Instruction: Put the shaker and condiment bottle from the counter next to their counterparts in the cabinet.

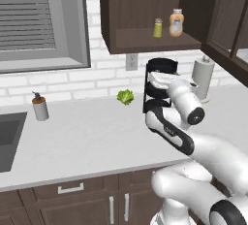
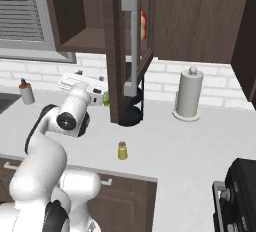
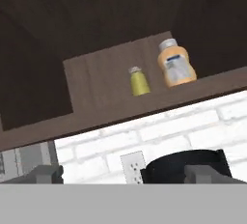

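Shaker (image 2: 122, 150) on the counter (image 2: 165, 141) stands upright near the front edge, alone, well below and off to the side of the gripper (image 3: 124, 174), which points up at the cabinet (image 1: 145, 6) shelf (condiment bottle (image 3: 176, 65) already beside the other shaker (image 3: 139, 81)). Fingers look apart, holding nothing, so I'd guess swinging down comes next.

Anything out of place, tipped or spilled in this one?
Nothing tipped or spilled. One shaker stands alone on the counter, near its front edge; a loose lettuce leaf lies by the wall.
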Motion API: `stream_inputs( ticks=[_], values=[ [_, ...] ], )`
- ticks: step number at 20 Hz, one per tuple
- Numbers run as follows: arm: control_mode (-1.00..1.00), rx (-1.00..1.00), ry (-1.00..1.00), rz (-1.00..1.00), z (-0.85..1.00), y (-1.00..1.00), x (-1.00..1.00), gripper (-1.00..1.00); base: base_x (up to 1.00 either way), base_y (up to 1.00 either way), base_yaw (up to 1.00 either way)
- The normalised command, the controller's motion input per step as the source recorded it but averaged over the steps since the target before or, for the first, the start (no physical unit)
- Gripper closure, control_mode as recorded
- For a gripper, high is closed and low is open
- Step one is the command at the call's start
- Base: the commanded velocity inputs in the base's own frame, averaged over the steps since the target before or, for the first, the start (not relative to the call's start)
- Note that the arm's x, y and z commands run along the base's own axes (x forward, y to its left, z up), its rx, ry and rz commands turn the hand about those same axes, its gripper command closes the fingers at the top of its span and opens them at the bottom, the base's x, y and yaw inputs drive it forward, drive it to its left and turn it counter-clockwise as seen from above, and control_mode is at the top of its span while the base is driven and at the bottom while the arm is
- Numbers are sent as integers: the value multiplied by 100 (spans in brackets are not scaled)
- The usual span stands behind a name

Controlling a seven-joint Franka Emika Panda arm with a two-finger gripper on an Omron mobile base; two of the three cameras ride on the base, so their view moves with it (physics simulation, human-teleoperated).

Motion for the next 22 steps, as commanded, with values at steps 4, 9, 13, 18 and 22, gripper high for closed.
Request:
stream_inputs(
  ticks=[4, 9, 13, 18, 22],
  values=[
    [-100, -1, 20, -73, -72, 44, -59, -100, 0, 0, 0],
    [-100, 5, 17, -48, -47, 90, -18, -100, 0, 0, 0],
    [-100, 8, 20, -5, -20, 100, 8, -100, 0, 0, 0],
    [-100, 11, 21, -9, 9, 100, 44, -100, 0, 0, 0],
    [-100, 18, 7, -41, 32, 88, 31, -100, 0, 0, 0]
  ],
)
